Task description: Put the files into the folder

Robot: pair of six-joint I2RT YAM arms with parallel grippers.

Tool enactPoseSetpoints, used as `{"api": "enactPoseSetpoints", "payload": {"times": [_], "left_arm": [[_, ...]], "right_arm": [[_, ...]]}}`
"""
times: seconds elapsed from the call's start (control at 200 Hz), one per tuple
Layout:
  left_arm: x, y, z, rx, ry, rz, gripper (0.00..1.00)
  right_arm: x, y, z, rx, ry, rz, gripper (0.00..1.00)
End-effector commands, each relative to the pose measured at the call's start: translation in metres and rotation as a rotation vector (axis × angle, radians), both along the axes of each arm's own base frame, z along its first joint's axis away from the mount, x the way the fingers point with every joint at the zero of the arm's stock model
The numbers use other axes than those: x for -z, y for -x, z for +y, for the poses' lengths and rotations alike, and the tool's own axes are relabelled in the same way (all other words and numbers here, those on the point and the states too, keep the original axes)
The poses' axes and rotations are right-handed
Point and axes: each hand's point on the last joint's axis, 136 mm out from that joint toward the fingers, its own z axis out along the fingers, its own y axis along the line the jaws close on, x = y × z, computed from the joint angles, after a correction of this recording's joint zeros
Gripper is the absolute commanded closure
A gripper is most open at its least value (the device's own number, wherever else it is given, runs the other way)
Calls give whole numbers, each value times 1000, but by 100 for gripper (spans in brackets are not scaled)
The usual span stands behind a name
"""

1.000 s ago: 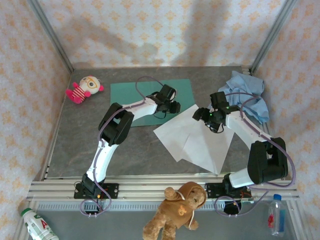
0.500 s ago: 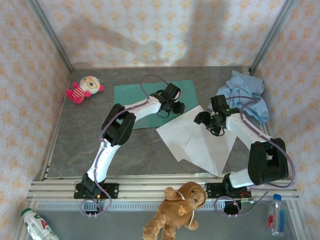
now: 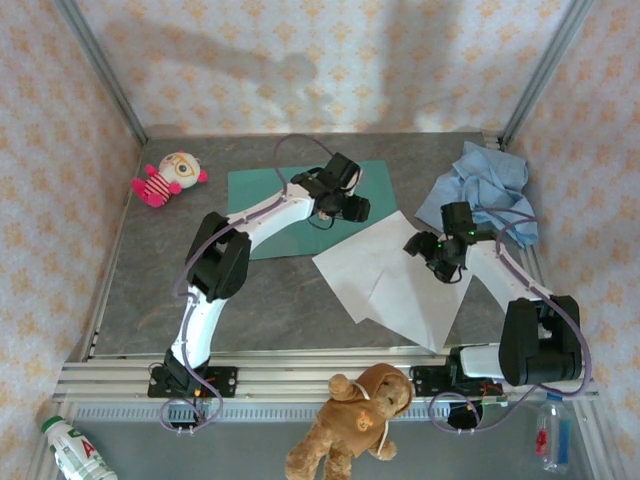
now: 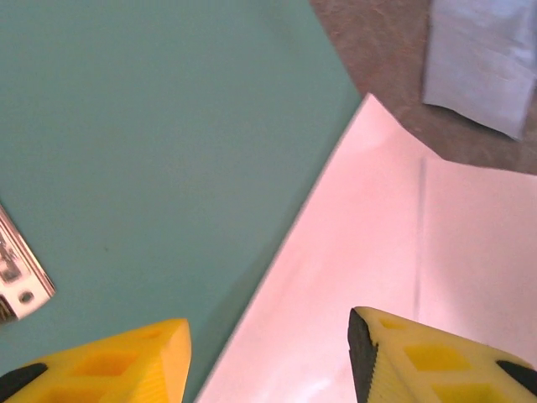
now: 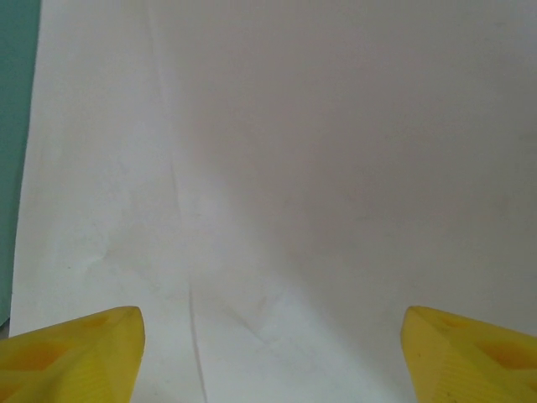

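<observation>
White files (image 3: 392,282), edge against teal folder (image 3: 262,190)

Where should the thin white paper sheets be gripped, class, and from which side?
Probably the far corner of the thin white rectangular paper sheets, beside the flat teal card folder, approached low from the folder side: they lie flat, so only an edge offers purchase.
</observation>
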Motion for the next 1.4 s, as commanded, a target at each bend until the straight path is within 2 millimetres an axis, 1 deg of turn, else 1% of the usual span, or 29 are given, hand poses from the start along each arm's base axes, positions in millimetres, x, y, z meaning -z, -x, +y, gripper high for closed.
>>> {"api": "enactPoseSetpoints", "payload": {"times": [0.0, 0.07, 0.125, 0.17, 0.18, 0.195, 0.26, 0.4, 0.485, 0.57, 0.646, 0.651, 0.721, 0.811, 0.971, 1.171, 1.281, 1.396], "left_arm": [[-2, 41, -26, 78, 51, 86, 46], [3, 60, -45, 124, 68, 120, 46], [7, 71, -57, 140, 75, 138, 45], [12, 79, -67, 152, 81, 151, 45], [12, 80, -68, 152, 81, 154, 45], [14, 83, -72, 155, 83, 158, 45], [20, 92, -84, 171, 84, 172, 45], [35, 108, -103, 180, 84, 210, 44], [45, 114, -111, 178, 88, 223, 43], [54, 117, -114, 171, 92, 240, 41], [61, 116, -111, 164, 78, 244, 37], [61, 116, -110, 164, 76, 245, 37], [63, 116, -109, 166, 69, 241, 34], [67, 114, -106, 157, 46, 238, 33], [75, 116, -106, 152, 49, 262, 34], [84, 114, -100, 137, 35, 272, 34], [85, 113, -100, 134, 38, 271, 34], [92, 114, -96, 125, 19, 278, 34]], "right_arm": [[1, 12, -14, 57, 4, 4, 20], [3, 20, -27, 104, 9, 6, 20], [4, 25, -37, 142, 10, 3, 20], [9, 30, -44, 172, 10, 23, 20], [5, 30, -45, 175, 10, 4, 20], [3, 31, -48, 185, 12, -2, 20], [4, 36, -57, 213, 23, 4, 20], [12, 45, -68, 240, 33, 37, 19], [19, 47, -66, 238, 14, 55, 19], [25, 46, -63, 237, -4, 65, 19], [27, 46, -61, 233, -16, 57, 19], [29, 46, -61, 232, -18, 67, 19], [34, 48, -59, 228, -28, 85, 19], [38, 48, -56, 227, -44, 91, 19], [45, 49, -54, 227, -59, 105, 19], [46, 48, -53, 228, -66, 98, 19], [47, 48, -53, 229, -68, 101, 19], [47, 48, -52, 231, -75, 99, 19]]}}
